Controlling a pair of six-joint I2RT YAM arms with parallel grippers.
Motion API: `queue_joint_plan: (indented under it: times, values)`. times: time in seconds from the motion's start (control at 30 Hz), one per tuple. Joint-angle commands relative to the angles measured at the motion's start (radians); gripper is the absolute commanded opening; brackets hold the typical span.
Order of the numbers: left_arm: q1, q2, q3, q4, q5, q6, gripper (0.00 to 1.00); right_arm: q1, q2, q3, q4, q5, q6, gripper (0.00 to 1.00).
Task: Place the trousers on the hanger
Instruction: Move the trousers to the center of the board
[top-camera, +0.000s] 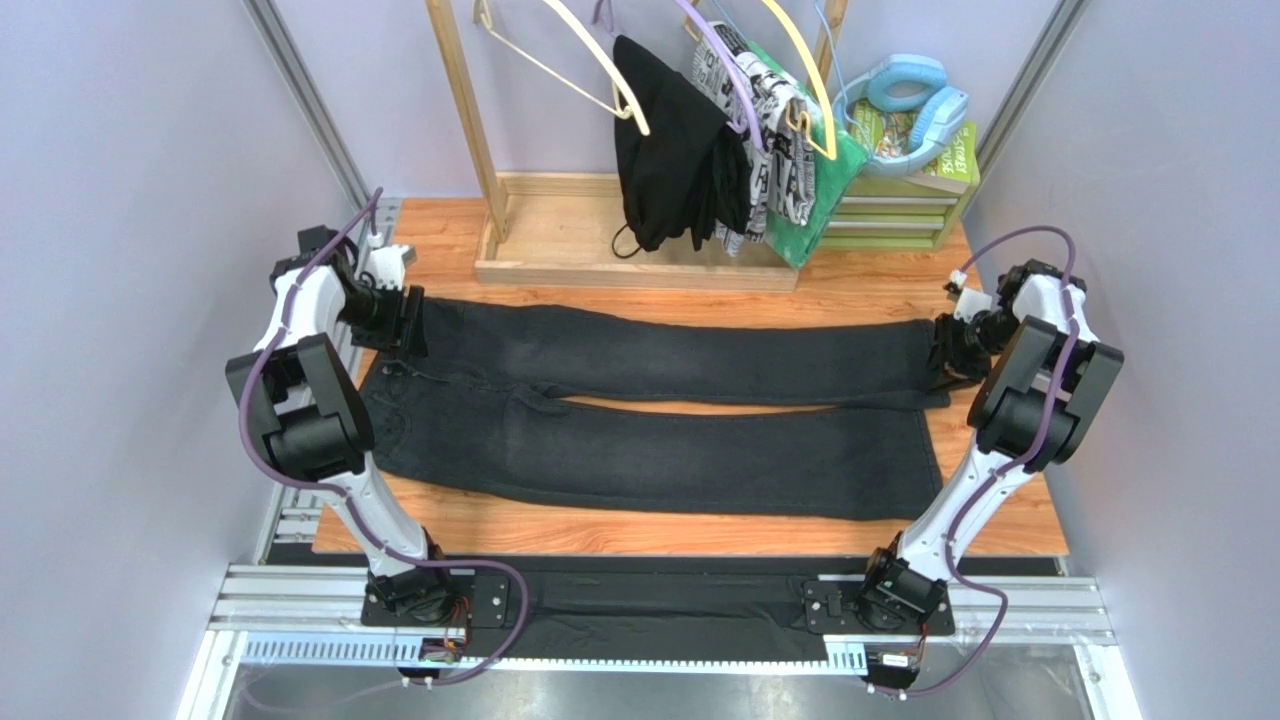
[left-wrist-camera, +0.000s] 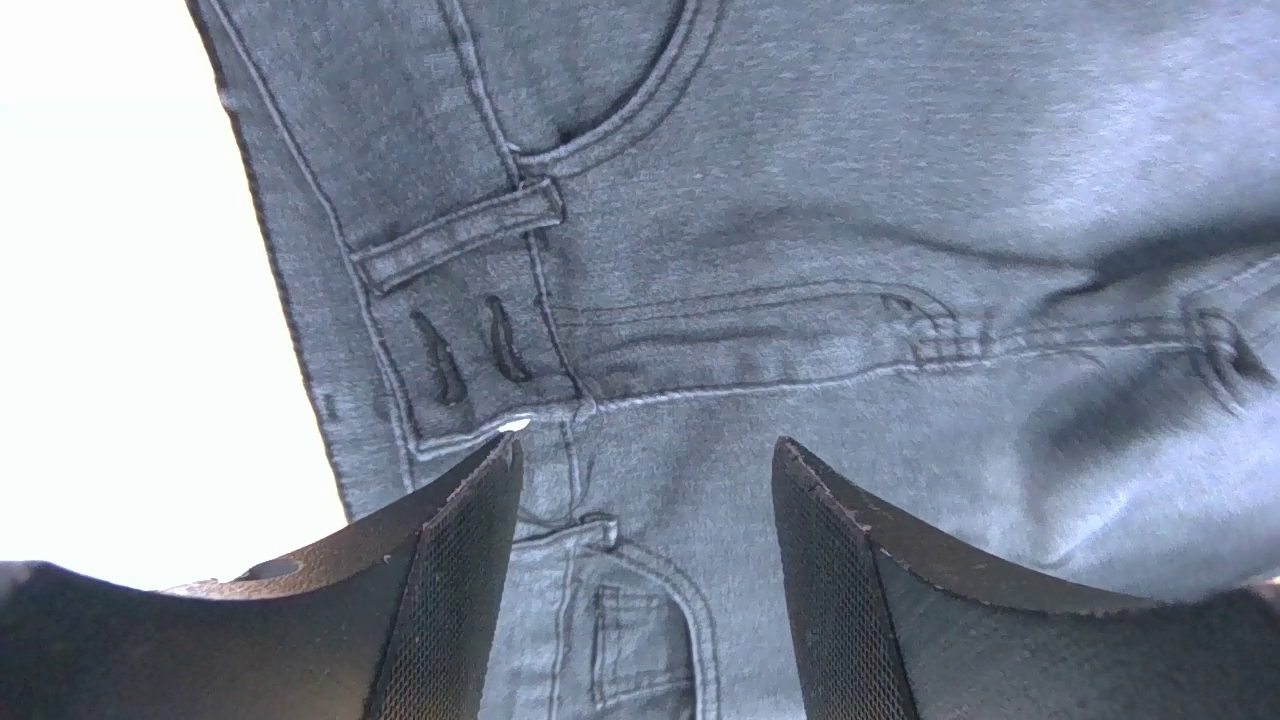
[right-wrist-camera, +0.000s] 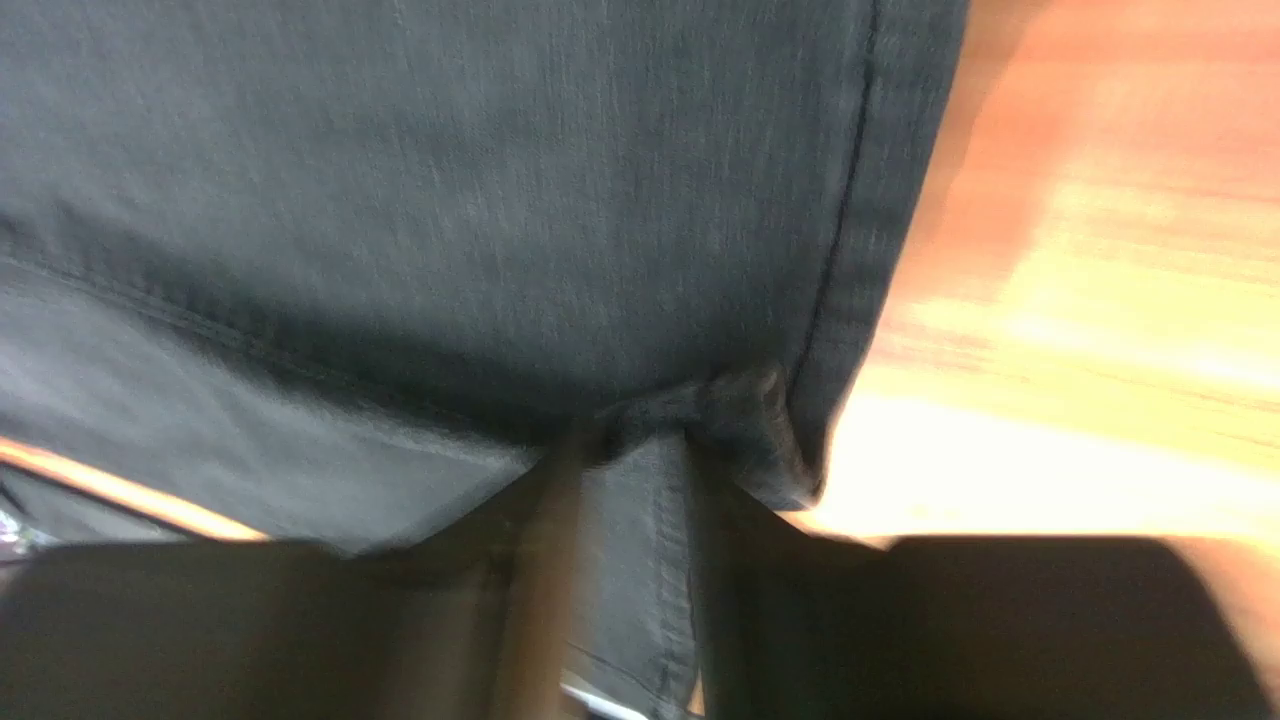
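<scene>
Your trousers (top-camera: 661, 450) lie flat across the wood surface (top-camera: 872, 300), waist left, hems right. The left gripper (left-wrist-camera: 646, 465) hangs wide open over the waistband, holding nothing. The right gripper (right-wrist-camera: 631, 443) is all but closed, opening now and holding nothing. Lift now and only one end rises: the waist drags, and that thin pinch could slip. The hanger (top-camera: 601, 60) hangs on the rack (top-camera: 470, 135) behind, crowded by other clothes. Pale walls close in on both sides.
</scene>
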Motion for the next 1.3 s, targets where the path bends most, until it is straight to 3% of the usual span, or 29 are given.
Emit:
queue_joint_plan:
  times: [0.0,0.07,0.23,0.43,0.63,0.9,1.0,1.07,1.17,1.2,1.27]
  values:
    - [-0.005,0.027,0.119,-0.106,0.085,0.083,0.7,-0.026,-0.051,0.074,-0.088,0.042,-0.127,0.48]
    - [-0.011,0.05,0.188,-0.121,0.168,0.118,0.75,-0.019,-0.071,0.133,-0.06,-0.031,-0.106,0.59]
    - [-0.066,0.109,0.262,0.001,0.271,0.185,0.79,0.052,-0.02,0.276,0.032,-0.105,-0.02,0.58]
    - [-0.136,0.274,0.435,0.011,0.23,0.453,0.8,0.137,0.155,0.457,0.058,-0.026,-0.021,0.61]
    - [-0.159,0.414,0.542,0.019,0.166,0.606,0.8,0.177,0.262,0.5,0.121,0.03,-0.014,0.66]
    - [-0.171,0.469,0.486,0.017,0.084,0.639,0.79,0.206,0.276,0.389,0.112,0.088,-0.101,0.6]
    - [-0.172,0.46,0.45,0.015,0.052,0.638,0.73,0.205,0.267,0.356,0.101,0.099,-0.147,0.48]
    - [-0.172,0.443,0.423,0.008,0.03,0.633,0.6,0.206,0.255,0.349,0.086,0.107,-0.161,0.39]
    - [-0.169,0.397,0.374,0.012,0.036,0.618,0.33,0.206,0.235,0.346,0.084,0.105,-0.17,0.01]
    - [-0.166,0.377,0.358,0.02,0.05,0.603,0.16,0.205,0.228,0.349,0.087,0.102,-0.161,0.0]
    - [-0.15,0.297,0.294,0.095,0.101,0.508,0.0,0.198,0.183,0.336,0.111,0.088,-0.152,0.0]
